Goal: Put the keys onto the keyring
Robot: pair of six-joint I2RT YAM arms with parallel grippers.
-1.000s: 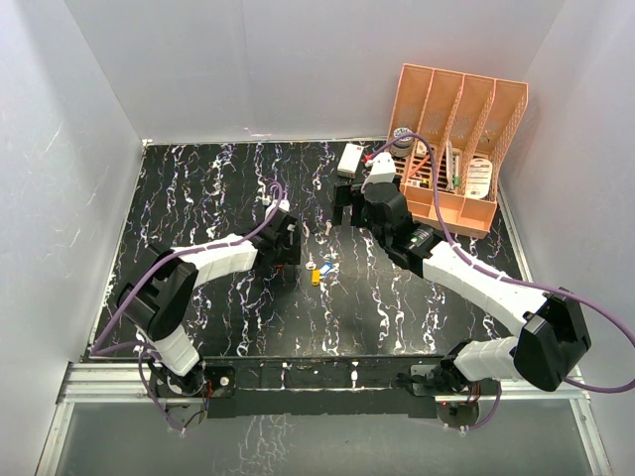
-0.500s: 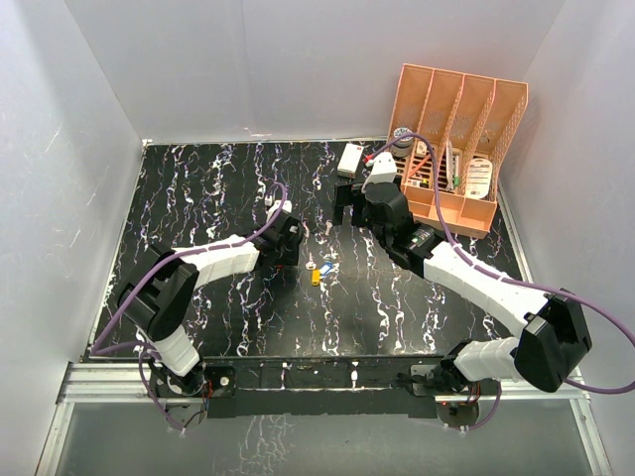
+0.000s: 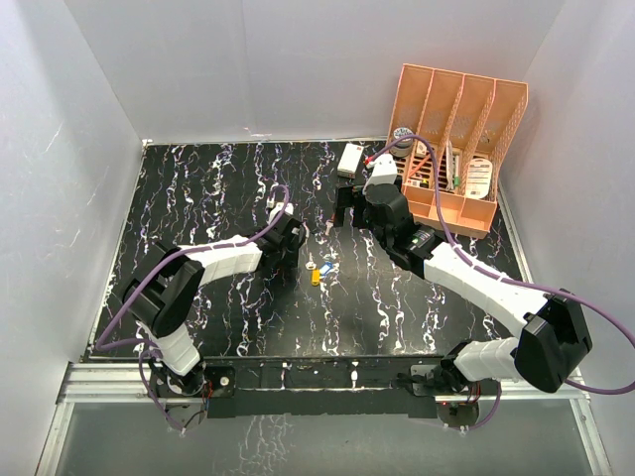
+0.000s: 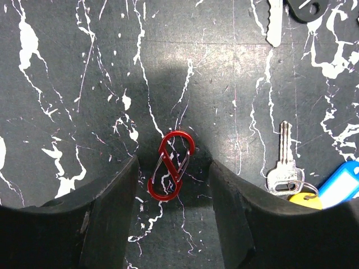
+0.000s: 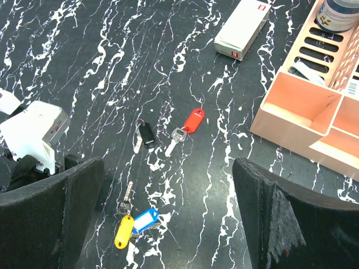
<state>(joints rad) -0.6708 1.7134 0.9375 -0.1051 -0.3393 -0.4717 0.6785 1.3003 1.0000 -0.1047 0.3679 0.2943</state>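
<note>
Red, thin, S-shaped metal clip, the keyring, lies flat on the black white-veined table. We see no key threaded on it.

The left gripper is low over it with its jaws apart, one on each side of the ring. A strip of table shows on both sides, and we make out no contact.

The keys lie loose on the table. A small silver key with yellow and blue plastic tags sits just right of the left jaws. A black-headed key and a red-tagged key lie near each other, further off.

The right gripper hangs above the scattered keys, its jaws wide and holding nothing. A white rectangular box and a peach slotted organiser stand at the back.

We judge the task to be at its very start, with nothing joined. What is left is to close on the ring and lift it, then pick up each key and pass it through the clip's gate. With parts this small, we expect the threading to be the hard part.
</note>
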